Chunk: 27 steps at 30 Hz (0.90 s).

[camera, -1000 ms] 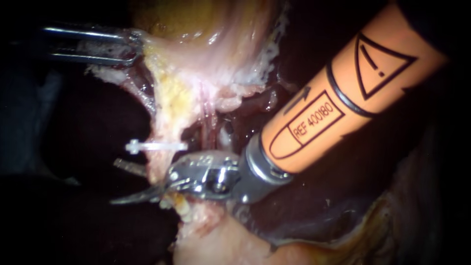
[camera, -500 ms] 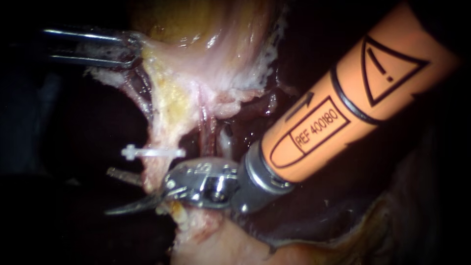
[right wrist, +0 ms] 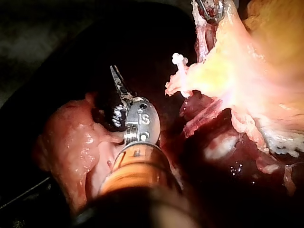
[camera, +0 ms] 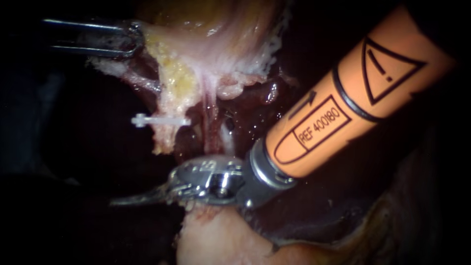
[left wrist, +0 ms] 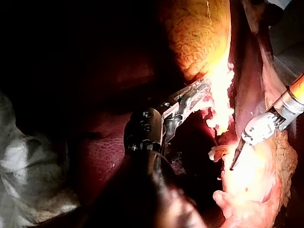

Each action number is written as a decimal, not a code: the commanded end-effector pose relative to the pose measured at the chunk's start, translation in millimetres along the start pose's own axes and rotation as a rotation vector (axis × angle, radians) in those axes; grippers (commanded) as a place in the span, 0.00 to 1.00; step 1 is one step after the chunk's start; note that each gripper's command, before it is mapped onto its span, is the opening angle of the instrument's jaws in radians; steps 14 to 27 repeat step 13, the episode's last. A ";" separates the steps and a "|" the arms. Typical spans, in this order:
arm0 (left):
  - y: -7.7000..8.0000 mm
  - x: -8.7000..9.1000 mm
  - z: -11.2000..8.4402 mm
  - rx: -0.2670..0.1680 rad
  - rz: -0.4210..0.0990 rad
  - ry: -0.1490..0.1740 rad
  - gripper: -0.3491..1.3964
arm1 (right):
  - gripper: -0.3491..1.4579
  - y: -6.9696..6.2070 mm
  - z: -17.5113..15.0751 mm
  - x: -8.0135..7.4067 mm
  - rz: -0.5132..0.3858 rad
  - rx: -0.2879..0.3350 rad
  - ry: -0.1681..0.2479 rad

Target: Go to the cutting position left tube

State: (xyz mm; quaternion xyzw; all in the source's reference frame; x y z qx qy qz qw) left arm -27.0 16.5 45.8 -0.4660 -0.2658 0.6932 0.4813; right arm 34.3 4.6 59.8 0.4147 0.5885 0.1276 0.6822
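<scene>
Endoscope view: the left instrument (camera: pixel 128 39) has both jaws pressed onto the pale edge of the gallbladder (camera: pixel 216 44), gripping it from two sides. Below those jaws hangs the left tube (camera: pixel 169 105), a pale yellowish strand with a white clip (camera: pixel 159 119) lying across it. The right instrument (camera: pixel 125 199) holds its two blades closed together, with nothing between them. The left tube's lower end stops above the blades and apart from them (the clip sits higher up the strand). A reddish second tube (camera: pixel 211 130) runs down towards that instrument's metal wrist, and a pale tissue lump (camera: pixel 221 240) lies under the wrist.

Left wrist view: the left instrument (left wrist: pixel 200 91) bites bright pale tissue just under the gallbladder (left wrist: pixel 199 33). Off to one side, the right instrument (left wrist: pixel 235 159) shows one thin closed tip against glaring tissue. I cannot pick out the tube here.

Right wrist view: the right instrument (right wrist: pixel 115 75) has its blades together and empty. Ahead and to the side, apart from them, the clip (right wrist: pixel 179 64) juts from the left tube (right wrist: pixel 190 83). Far ahead, the left instrument (right wrist: pixel 211 9) holds the top of that tissue. The tissue lump (right wrist: pixel 71 142) lies beside the wrist.
</scene>
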 end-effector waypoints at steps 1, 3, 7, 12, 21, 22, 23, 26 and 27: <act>0.0 0.0 0.0 0.000 0.001 -0.001 0.00 | 0.00 0.0 0.0 0.1 0.000 0.000 0.001; 0.0 0.0 0.0 0.000 0.001 -0.001 0.00 | 0.00 0.0 0.0 0.2 0.001 0.000 0.001; 0.0 0.0 0.0 0.000 0.001 -0.001 0.00 | 0.00 0.0 -0.1 0.3 0.001 0.000 0.002; 0.0 0.0 0.0 -0.001 0.001 -0.001 0.00 | 0.00 0.0 -0.2 0.3 0.001 -0.003 0.003; 0.0 0.0 0.0 -0.001 0.001 -0.001 0.00 | 0.00 0.0 -0.3 0.3 0.001 -0.003 0.003; 0.0 0.0 0.0 -0.001 0.001 -0.001 0.00 | 0.00 0.0 -0.3 0.3 0.001 -0.003 0.003; 0.0 0.0 0.0 -0.001 0.001 -0.001 0.00 | 0.00 0.0 -0.3 0.3 0.001 -0.003 0.003; 0.0 0.0 0.0 -0.001 0.001 -0.001 0.00 | 0.00 0.0 -0.3 0.3 0.001 -0.003 0.003; 0.0 0.0 0.0 -0.001 0.001 -0.001 0.00 | 0.00 0.0 -0.3 0.3 0.001 -0.003 0.003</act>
